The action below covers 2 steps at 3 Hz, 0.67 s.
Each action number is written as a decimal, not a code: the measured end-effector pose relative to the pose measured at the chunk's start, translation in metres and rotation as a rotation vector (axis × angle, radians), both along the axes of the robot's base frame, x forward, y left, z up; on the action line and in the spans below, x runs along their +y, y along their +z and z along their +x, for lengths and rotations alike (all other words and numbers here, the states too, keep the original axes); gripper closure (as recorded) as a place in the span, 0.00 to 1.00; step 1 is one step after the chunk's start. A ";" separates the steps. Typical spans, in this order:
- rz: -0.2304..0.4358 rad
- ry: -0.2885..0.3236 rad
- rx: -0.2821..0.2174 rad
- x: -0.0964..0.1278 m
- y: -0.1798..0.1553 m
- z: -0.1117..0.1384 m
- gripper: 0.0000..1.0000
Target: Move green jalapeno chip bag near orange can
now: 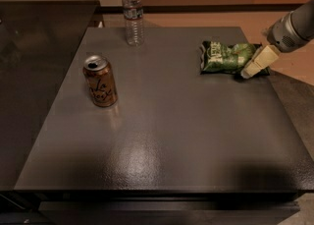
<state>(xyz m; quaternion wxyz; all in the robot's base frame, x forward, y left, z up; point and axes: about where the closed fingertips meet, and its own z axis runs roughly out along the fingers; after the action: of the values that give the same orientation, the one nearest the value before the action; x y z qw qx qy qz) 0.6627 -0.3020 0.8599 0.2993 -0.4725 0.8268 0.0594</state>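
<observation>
The green jalapeno chip bag (226,57) lies flat near the far right edge of the dark table (186,135). The orange can (100,81) stands upright on the left side of the table, far from the bag. My gripper (248,72) comes in from the right edge of the view. It sits low at the bag's right end, its cream tip at or just over the bag's edge. I cannot see whether it touches the bag.
A clear plastic water bottle (133,14) stands upright at the table's far edge, left of centre. A dark glossy counter (34,71) adjoins the table on the left. The floor lies beyond the table's right edge.
</observation>
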 end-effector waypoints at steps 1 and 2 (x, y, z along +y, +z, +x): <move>0.009 -0.025 0.000 -0.006 -0.007 0.012 0.00; 0.011 -0.045 0.009 -0.008 -0.011 0.017 0.16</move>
<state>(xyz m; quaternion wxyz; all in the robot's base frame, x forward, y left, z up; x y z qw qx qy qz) 0.6802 -0.3097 0.8485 0.2996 -0.4518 0.8382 0.0593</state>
